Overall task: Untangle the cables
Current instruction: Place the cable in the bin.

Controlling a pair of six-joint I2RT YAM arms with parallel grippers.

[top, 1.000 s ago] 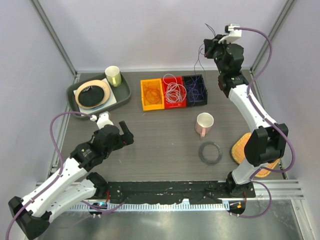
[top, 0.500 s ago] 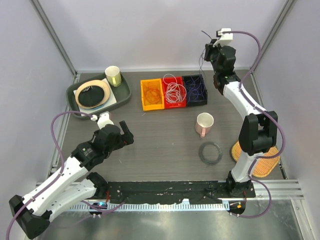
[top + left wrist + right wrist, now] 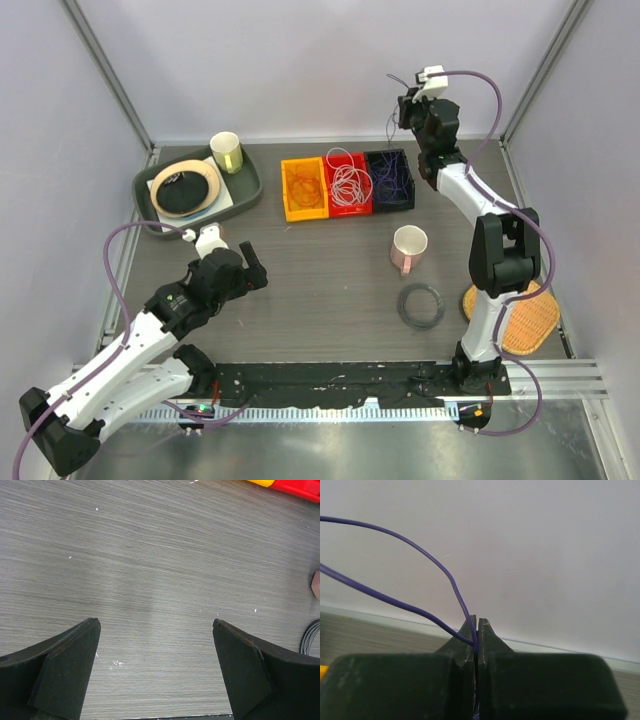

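Note:
Three bins stand in a row at the back: an orange bin [image 3: 304,189] with orange cables, a red bin [image 3: 348,184] with white cables [image 3: 350,182], and a dark bin [image 3: 390,180] with purple cables. My right gripper [image 3: 405,104] is raised high above the dark bin. It is shut on a thin purple cable [image 3: 392,126] that hangs toward that bin. In the right wrist view the jaws [image 3: 477,622] pinch the purple cable [image 3: 420,547] against the back wall. My left gripper [image 3: 250,265] is open and empty low over bare table [image 3: 155,625].
A pink mug [image 3: 409,248] and a thick black cord ring [image 3: 421,305] sit right of centre. A grey tray [image 3: 243,185] with a plate and a pale cup [image 3: 227,152] is at the back left. A woven mat [image 3: 515,315] lies by the right arm's base.
My right gripper has come down and a little to the left with the purple cable held in it. The left arm has not moved.

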